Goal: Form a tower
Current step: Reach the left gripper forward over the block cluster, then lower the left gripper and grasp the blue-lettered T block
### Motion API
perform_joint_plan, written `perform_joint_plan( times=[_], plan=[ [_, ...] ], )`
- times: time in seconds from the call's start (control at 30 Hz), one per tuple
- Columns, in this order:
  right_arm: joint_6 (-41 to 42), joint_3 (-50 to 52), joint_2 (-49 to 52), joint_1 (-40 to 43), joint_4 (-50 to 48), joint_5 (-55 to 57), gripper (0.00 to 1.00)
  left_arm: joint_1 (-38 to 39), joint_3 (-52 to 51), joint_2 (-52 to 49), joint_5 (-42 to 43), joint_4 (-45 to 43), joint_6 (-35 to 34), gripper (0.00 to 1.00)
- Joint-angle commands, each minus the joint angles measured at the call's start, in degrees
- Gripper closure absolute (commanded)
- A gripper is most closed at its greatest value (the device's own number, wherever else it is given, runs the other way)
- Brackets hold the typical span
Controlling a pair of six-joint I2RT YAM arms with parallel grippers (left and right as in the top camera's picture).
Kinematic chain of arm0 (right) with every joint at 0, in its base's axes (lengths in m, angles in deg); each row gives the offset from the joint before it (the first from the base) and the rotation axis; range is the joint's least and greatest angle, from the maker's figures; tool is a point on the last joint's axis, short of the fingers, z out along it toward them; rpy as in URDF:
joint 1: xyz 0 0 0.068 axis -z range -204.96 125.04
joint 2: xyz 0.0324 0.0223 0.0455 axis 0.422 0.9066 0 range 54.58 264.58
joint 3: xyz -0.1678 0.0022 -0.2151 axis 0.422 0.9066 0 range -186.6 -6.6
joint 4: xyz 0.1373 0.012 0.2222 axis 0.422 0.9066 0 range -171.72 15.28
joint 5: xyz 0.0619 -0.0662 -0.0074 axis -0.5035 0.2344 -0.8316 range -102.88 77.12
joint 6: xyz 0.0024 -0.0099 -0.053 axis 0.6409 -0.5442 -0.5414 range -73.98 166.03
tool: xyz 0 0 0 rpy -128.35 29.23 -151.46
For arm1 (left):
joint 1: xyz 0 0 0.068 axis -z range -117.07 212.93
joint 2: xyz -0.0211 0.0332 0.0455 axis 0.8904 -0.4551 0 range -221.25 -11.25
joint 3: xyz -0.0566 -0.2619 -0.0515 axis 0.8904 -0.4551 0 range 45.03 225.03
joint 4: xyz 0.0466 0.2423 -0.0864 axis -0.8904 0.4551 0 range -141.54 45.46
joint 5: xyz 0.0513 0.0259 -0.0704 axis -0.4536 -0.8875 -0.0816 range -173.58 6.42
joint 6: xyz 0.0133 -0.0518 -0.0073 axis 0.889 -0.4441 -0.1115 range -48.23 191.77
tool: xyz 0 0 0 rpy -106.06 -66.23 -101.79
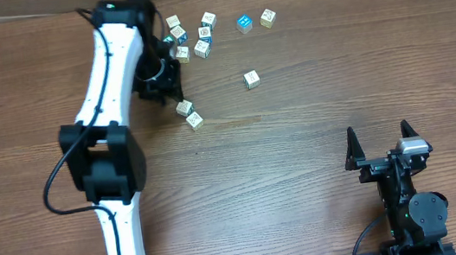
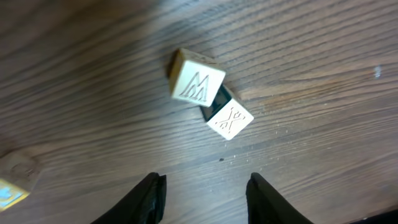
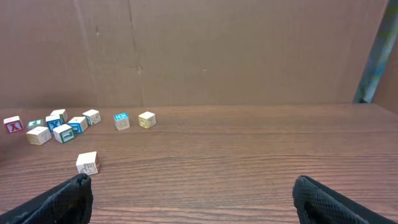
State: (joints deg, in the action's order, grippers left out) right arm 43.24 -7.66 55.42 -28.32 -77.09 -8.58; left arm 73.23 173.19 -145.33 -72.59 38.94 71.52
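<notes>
The left jaws stand apart, empty, near 2 cubes (image 2: 198, 84); right jaws gape wide, empty.

The white-and-black left arm (image 1: 109, 81) stretches from the near edge towards the far side, bent at its black elbow joint, with its wrist turned downward. Its two black left fingers (image 2: 149, 199) point down and stand partly apart, empty. The short black right arm (image 1: 412, 209) sits folded low at the near right corner, its wrist level and facing forward. Its black right fingers (image 3: 62, 202) are spread wide, one at each side of the wrist view, gripping nothing.
</notes>
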Motion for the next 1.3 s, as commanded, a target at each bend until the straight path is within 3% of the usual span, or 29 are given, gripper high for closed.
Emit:
perform_joint_plan(
  times=[0.0, 0.33, 0.6, 0.77, 1.27],
  plan=[
    [-0.11, 0.61, -0.68, 0.15, -0.22, -0.09, 0.0, 1.42, 1.31, -2.25, -1.57, 0.15, -0.2, 0.58],
    [-0.11, 0.61, -0.68, 0.15, -0.22, -0.09, 0.0, 3.02, 1.31, -4.72, -2.27, 0.13, -5.49, 0.53],
    [-0.11, 0.61, -0.68, 0.15, -0.22, -0.11, 0.0, 3.96, 0.22, -5.31, -2.89, -1.2, -10.25, 0.55],
    [-0.11, 0.61, -0.68, 0.15, -0.22, -0.11, 0.0, 4.63, -2.12, -5.33, -7.52, -3.48, -13.81, 0.54],
    [-0.11, 0.61, -0.68, 0.15, -0.22, -0.11, 0.0, 4.66, -8.04, -5.31, -8.33, -15.41, -15.76, 0.63]
  ],
)
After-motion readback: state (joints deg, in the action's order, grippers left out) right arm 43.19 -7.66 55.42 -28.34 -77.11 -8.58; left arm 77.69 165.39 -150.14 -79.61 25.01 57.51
